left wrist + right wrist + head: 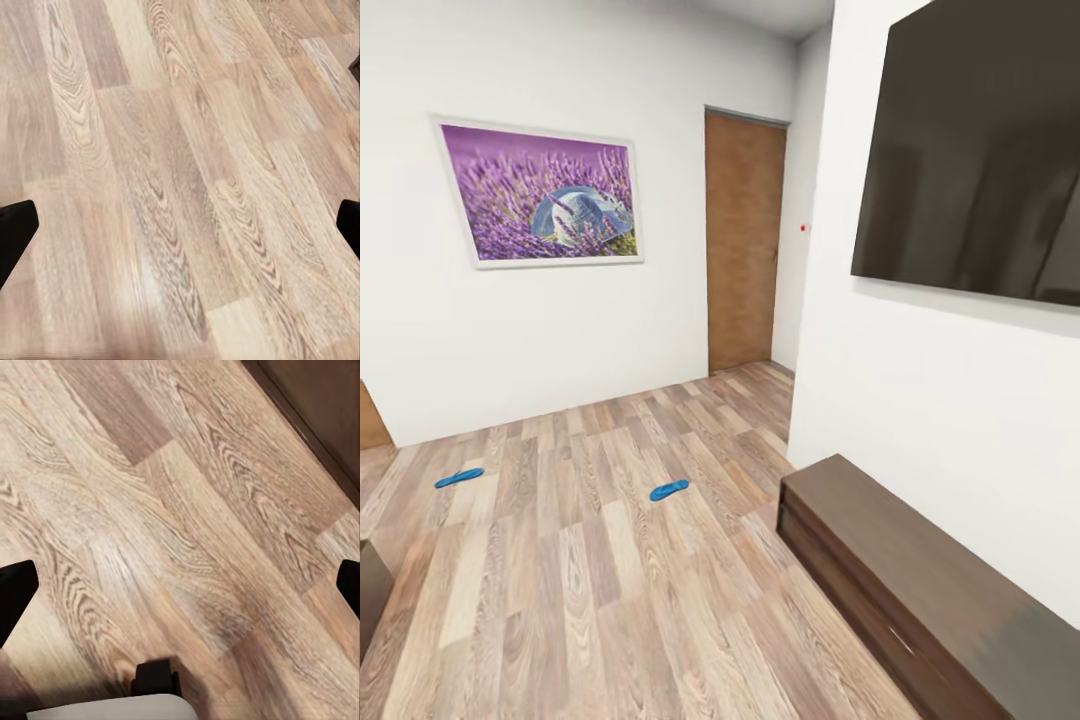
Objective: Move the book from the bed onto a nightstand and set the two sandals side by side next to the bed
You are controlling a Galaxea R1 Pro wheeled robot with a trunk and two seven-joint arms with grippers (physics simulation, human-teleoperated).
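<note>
Approach step, I judge: two blue sandals (459, 478) (669, 490) lie well apart on the floor (590, 590) beyond the dresser (920, 590), both claws (180, 225) (180, 585) spread empty; next, drive closer.

On the left claw (180, 229), two black fingertips (16, 232) with blunt, angled ends frame a wide gap. The right claw (180, 589) has the same matte black tips (15, 594). Behind it sits a small black block (155, 677) on a pale cream, smooth rounded body part (112, 709).
</note>
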